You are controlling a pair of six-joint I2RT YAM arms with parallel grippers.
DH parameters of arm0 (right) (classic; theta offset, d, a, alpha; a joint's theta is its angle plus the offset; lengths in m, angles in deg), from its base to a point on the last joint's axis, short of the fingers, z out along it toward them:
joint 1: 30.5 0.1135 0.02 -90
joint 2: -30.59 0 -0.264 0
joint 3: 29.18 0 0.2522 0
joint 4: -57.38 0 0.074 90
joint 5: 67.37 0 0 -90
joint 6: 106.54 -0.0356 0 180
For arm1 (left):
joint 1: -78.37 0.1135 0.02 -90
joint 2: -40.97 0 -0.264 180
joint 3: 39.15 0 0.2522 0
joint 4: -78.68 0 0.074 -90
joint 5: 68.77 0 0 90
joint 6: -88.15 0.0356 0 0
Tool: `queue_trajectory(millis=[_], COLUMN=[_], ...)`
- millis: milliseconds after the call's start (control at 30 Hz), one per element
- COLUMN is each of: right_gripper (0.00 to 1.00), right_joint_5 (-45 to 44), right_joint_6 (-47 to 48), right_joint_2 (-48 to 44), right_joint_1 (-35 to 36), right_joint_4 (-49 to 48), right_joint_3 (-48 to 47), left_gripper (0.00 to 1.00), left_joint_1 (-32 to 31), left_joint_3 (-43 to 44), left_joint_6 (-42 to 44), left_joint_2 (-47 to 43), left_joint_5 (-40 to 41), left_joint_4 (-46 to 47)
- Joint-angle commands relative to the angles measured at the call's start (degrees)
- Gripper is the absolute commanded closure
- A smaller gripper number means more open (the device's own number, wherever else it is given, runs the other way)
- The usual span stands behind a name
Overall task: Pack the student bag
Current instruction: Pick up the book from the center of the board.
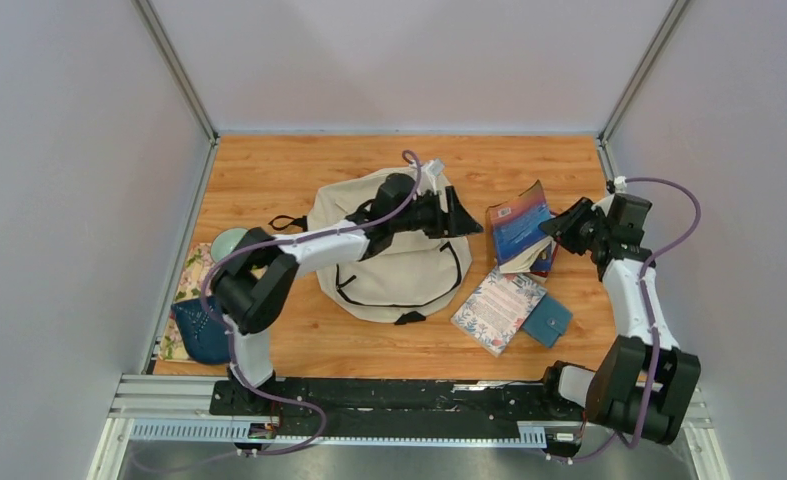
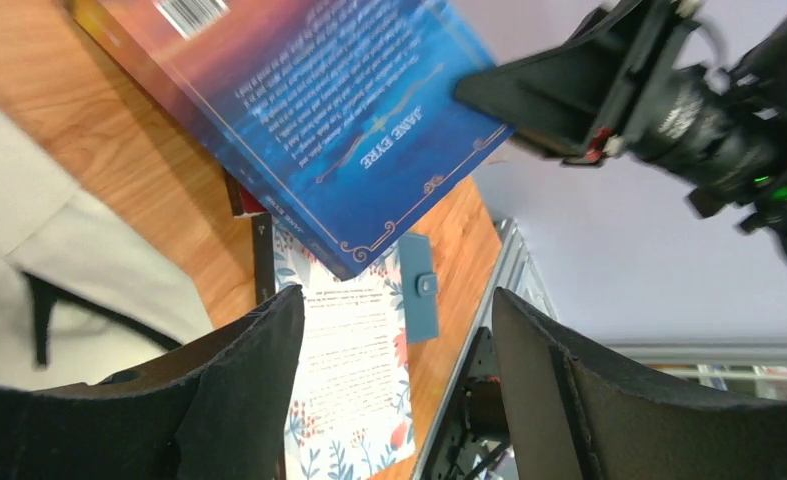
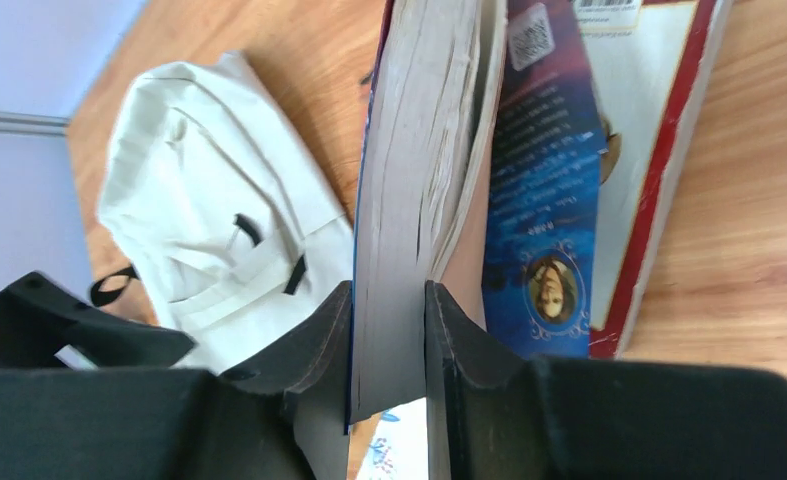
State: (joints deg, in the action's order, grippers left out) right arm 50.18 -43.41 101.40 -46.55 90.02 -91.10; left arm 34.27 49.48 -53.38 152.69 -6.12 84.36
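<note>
Cream fabric, the student bag (image 1: 399, 275) lies mid-table (image 1: 289, 170). The left gripper (image 1: 469, 222) hangs over the bag's far right part, jaws wide apart and empty. Towards the right edge, the right gripper (image 1: 561, 232) clamps the blue book (image 1: 517, 225) on edge, its long axis running far to near. The bag lies to its left.
</note>
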Motion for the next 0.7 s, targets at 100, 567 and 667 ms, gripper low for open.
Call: queue_trajectory(millis=[100, 567, 667], right_gripper=[1.00, 1.00, 1.00], right_joint_5=[11.46, 18.06, 18.94], right_joint_6=[-16.35, -30.43, -31.92], right_joint_2=[-14.89, -30.90, -31.25], right_joint_1=[0.06, 1.29, 2.08], right_joint_4=[-17.53, -23.44, -24.32], right_joint_3=[7.20, 13.09, 13.62], left_gripper=[0.21, 0.20, 0.20], left_joint_1=[2.44, 2.44, 2.26], left_joint_3=[-19.48, -42.96, -42.36], left_joint_6=[1.79, -14.91, -15.97], left_joint_2=[-17.93, -25.94, -25.59], left_joint_5=[5.03, 9.16, 9.07], left_joint_4=[7.53, 35.91, 39.18])
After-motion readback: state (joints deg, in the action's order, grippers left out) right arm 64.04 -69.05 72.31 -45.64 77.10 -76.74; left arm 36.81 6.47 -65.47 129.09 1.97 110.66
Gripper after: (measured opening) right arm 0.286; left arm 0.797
